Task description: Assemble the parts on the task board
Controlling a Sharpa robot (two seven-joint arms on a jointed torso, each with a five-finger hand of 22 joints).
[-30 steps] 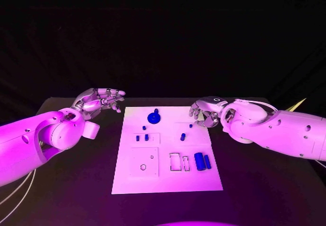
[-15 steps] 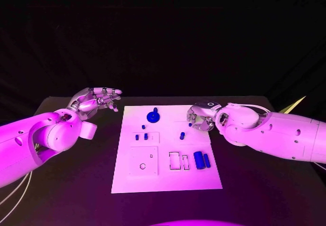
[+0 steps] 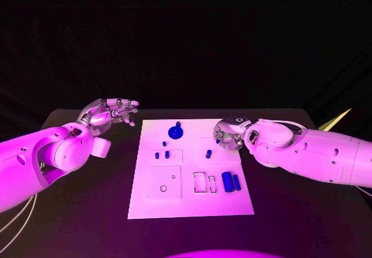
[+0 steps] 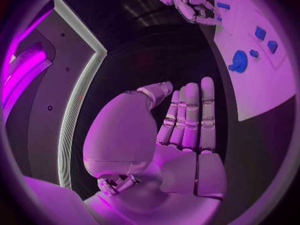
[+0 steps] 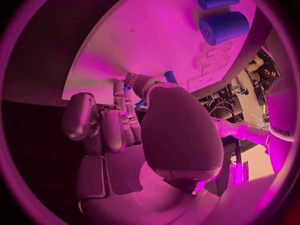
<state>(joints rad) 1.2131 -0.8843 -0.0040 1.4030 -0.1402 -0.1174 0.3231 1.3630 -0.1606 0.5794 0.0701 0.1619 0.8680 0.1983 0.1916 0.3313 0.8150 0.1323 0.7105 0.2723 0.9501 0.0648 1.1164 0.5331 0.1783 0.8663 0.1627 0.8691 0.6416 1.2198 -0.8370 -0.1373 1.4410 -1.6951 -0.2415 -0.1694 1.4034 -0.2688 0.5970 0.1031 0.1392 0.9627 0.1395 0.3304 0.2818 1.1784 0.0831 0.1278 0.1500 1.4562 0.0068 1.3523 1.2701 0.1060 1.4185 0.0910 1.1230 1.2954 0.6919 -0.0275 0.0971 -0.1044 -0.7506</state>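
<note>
the task board (image 3: 191, 204) lies in the middle of the black table (image 3: 302, 215), blue parts (image 3: 227, 182) on it. the left hand (image 3: 108, 114) hovers beside the board's far corner, released and grasping nothing. the right hand (image 3: 227, 134) hangs over the board's far right edge; whether it grips anything, i cannot tell

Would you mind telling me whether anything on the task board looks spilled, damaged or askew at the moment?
Nothing stands out. The task board lies flat on the table with no visible damage. The blue parts on it, such as the round knobbed piece and the two cylinders, sit separately and tidily. The right hand is over the board's edge; the left hand is off it.
</note>
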